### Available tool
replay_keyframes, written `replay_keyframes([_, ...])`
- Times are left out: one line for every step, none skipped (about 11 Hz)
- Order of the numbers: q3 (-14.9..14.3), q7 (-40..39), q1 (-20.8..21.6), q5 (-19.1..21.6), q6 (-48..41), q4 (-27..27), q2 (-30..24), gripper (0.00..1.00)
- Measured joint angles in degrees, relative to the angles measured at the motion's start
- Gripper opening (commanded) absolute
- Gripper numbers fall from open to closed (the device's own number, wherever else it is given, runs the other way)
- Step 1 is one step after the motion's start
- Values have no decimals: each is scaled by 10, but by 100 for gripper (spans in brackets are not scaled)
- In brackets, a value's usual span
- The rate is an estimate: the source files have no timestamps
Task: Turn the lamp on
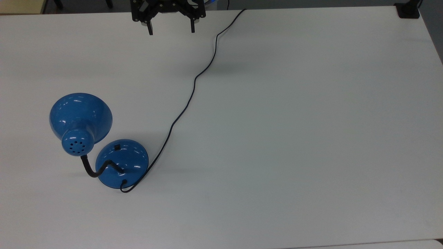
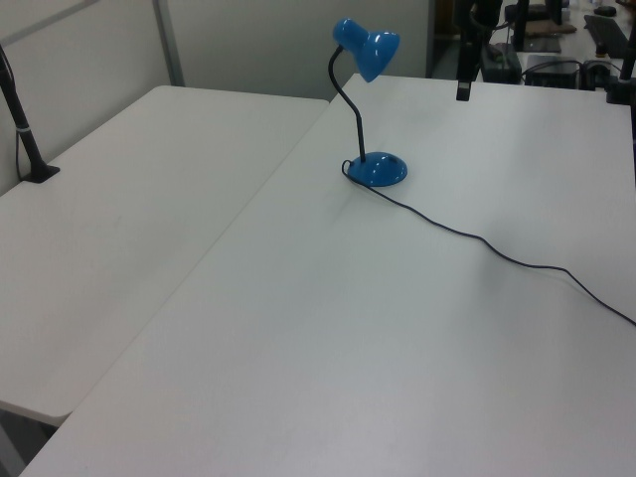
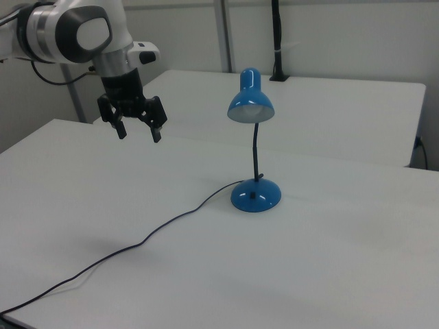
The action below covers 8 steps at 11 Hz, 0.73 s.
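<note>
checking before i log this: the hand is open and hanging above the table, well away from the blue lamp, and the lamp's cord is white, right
Not quite: the cord is black, not white, as the top view shows it trailing from the blue lamp across the table. The rest holds: the hand is open and hangs above the table, well away from the lamp.

A glossy blue is seen on the lamp point(image 1: 121, 162), on shade and base alike, with a black switch point(image 1: 117, 147), a black neck point(image 3: 256, 156) and a black cord point(image 1: 193, 83). The gripper point(image 3: 137, 131) is black, the arm point(image 3: 65, 31) white and grey. The table point(image 1: 294, 138) is plain white.
</note>
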Motion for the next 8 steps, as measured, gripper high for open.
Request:
replay_keyframes([0,-25,-1,-1,0,-1,2,100])
replay_keyframes([0,-47,-5,-9,0,-1,6,100])
replay_keyframes([0,-58,-11,-16,0,-2,10,95])
replay_keyframes([0,-62,-18,-27,0,-2,16,83])
replay_keyframes([1,-67,-27,-36,1,-2,28,71])
replay_keyframes([1,-69,-39,-37,24,-3,45,57])
replay_keyframes([1,-70,-51,-37,58,-4,64,37])
replay_keyframes([1,-70,-63,-37,99,-5,88,21])
